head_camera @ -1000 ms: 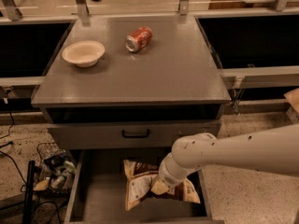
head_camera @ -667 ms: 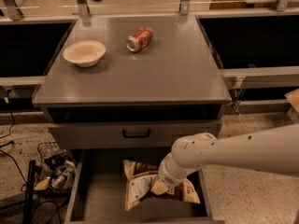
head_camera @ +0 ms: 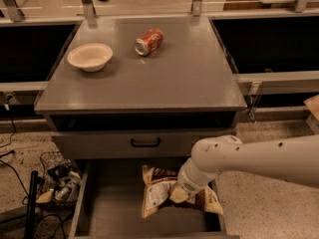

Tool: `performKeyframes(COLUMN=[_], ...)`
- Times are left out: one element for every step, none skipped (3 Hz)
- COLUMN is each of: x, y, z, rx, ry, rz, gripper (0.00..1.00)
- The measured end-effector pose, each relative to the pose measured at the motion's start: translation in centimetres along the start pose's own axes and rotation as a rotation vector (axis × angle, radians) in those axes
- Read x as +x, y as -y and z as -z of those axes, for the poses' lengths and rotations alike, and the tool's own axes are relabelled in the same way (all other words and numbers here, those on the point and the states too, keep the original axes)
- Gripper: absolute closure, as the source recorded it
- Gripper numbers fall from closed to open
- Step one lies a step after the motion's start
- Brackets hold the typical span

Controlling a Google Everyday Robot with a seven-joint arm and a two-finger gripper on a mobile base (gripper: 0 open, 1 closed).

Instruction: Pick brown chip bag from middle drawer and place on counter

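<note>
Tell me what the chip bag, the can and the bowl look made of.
The brown chip bag looks like thin plastic film: crinkled, faintly shiny. The soda can: metal, glossy orange-red print, silvery end. The bowl: matte cream, perhaps paper or plastic. The hand is down at the bag in the middle drawer.

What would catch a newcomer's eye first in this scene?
The big white arm reaching in from the right of the picture, its gripper down at the brown chip bag in the open drawer at the bottom. Next, the orange-red soda can lying on its side and the pale bowl, both toward the back of the grey counter.
</note>
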State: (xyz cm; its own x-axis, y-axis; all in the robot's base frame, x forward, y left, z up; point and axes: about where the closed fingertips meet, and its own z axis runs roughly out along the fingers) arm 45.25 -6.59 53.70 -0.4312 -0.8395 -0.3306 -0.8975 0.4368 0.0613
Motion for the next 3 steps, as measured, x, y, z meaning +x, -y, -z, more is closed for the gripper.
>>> performKeyframes(x=[2.1, 4.2, 4.2], y=[0.9, 2.7, 2.7], z=[4.7, 12.5, 12.5], rx=[0.099, 0.269, 0.269], ry=[-0.017, -0.004, -0.004], rz=[-0.043, -0.122, -0.122], gripper=[1.00, 1.00, 1.00])
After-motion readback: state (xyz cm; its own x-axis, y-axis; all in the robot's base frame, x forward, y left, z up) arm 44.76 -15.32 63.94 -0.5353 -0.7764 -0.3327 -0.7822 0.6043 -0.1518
